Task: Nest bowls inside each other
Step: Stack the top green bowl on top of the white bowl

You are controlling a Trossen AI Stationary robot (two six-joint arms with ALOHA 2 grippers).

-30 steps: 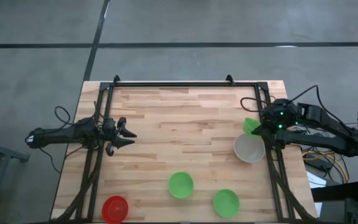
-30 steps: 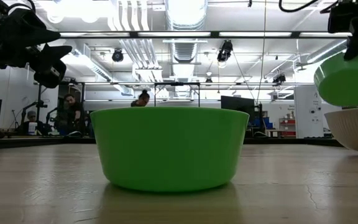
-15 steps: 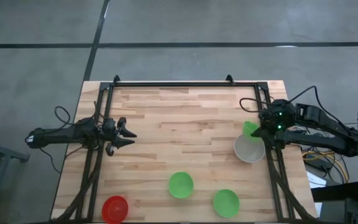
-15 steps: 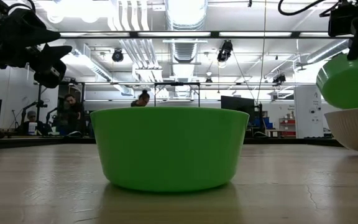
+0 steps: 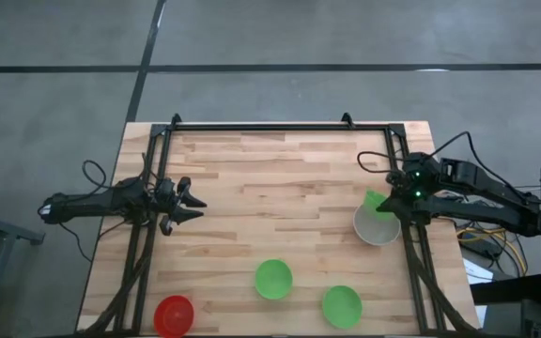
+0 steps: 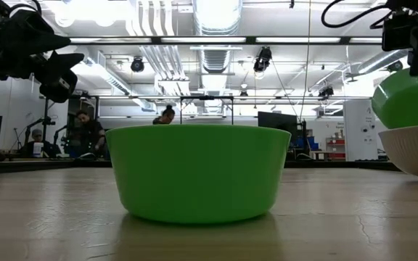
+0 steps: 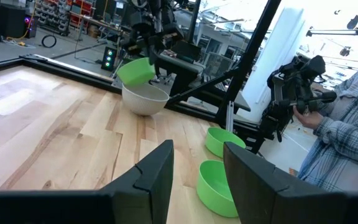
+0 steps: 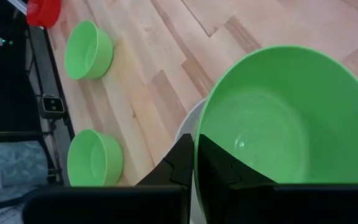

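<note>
While no writing is readable, the right gripper (image 8: pixel 194 163) pinches a green bowl (image 8: pixel 278 124) above the white bowl (image 5: pixel 376 225); the left gripper (image 5: pixel 193 204) waits spread.

held bowl (image 5: pixel 377 200): tilted in right gripper (image 5: pixel 389 200), over far rim of big bowl (image 5: pixel 376 225), at table (image 5: pixel 280 178) right edge
front pair (image 5: pixel 273 279): two bowls side by side, near edge, right of centre
corner bowl (image 5: pixel 174 315): front-left corner
left gripper (image 5: pixel 193 205): left edge, mid-depth, apart from all bowls

glossy plastic bowls (image 5: pixel 273 279), matt wooden table (image 5: pixel 270 178)
</note>
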